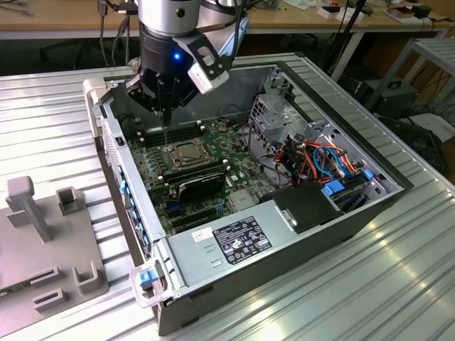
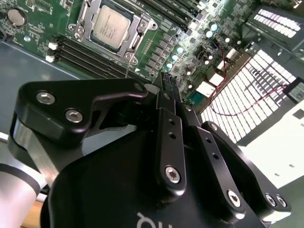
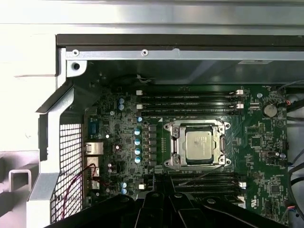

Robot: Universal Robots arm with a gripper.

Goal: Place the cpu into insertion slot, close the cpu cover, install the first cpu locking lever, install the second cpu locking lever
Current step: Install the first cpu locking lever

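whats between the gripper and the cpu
Long black memory slots lie between the gripper and the cpu, as the first wrist view shows.

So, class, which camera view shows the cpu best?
The first wrist view: the cpu faces the camera squarely, unobstructed. The second wrist view shows it at a slant; the exterior view shows it from far off.

The cpu (image 3: pixel 198 145), silvery plate up, sits flat in the insertion slot (image 3: pixel 167 127) on the green board (image 3: pixel 256 156), and the cpu cover (image 3: pixel 177 142) lies down flat, framing it.
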